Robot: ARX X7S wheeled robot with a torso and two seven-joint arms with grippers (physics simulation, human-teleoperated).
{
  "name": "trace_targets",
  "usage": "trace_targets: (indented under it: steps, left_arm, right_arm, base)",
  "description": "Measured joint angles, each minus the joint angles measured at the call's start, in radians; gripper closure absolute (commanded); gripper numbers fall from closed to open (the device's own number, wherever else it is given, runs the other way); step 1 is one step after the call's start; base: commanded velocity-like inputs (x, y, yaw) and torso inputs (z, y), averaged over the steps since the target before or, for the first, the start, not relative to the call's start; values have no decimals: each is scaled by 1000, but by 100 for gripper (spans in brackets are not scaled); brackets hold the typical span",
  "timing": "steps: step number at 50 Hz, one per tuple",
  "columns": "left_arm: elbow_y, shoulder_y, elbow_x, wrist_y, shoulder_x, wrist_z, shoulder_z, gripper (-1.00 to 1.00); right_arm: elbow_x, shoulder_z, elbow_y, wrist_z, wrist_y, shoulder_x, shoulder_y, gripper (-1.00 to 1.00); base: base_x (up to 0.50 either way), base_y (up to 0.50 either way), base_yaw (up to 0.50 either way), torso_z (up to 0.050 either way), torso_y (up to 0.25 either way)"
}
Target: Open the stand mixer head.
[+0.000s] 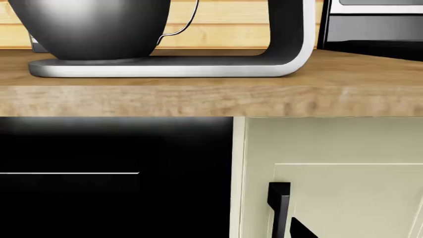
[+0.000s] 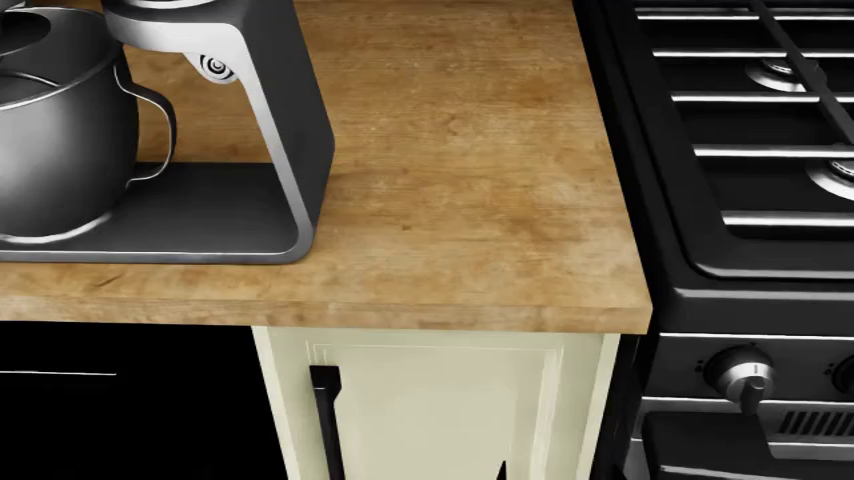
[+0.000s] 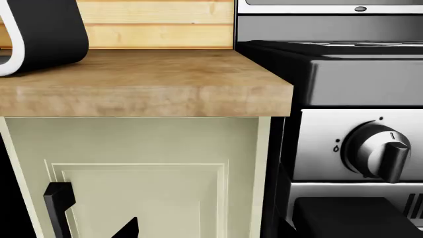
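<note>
The stand mixer stands at the counter's left in the head view. Its dark column [image 2: 274,110] with silver trim, flat dark base [image 2: 200,215] and handled steel bowl [image 2: 60,130] show. The mixer head is mostly cut off above the frame and only its lower part shows. The left wrist view shows the base [image 1: 165,67], the bowl [image 1: 92,27] and the column's foot [image 1: 290,29] from counter height. The right wrist view shows only the column's edge [image 3: 46,32]. Both grippers hang below the counter in front of the cabinet. Only one dark fingertip [image 1: 300,230] of the left and two fingertips [image 3: 127,230] of the right show.
The wooden counter [image 2: 467,180] runs right to a black gas stove [image 2: 747,140] with knobs [image 2: 741,378]. Below it are a cream cabinet door [image 2: 441,410] with a black handle [image 2: 324,420] and a dark appliance front [image 2: 120,400].
</note>
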Motion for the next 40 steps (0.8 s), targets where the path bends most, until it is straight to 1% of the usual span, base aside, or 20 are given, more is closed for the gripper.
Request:
trace_targets:
  steps: [30, 40]
  left_arm:
    - [8, 1, -68, -8, -57, -66, 64, -100]
    - [4, -6, -92, -10, -72, -70, 84, -100]
  right_arm:
    - [10, -76, 9, 123, 26, 54, 13, -100]
    - [20, -92, 0, 147, 79, 68, 30, -100]
  base:
    - [0, 0, 0, 0, 0]
    - [0, 0, 0, 0, 0]
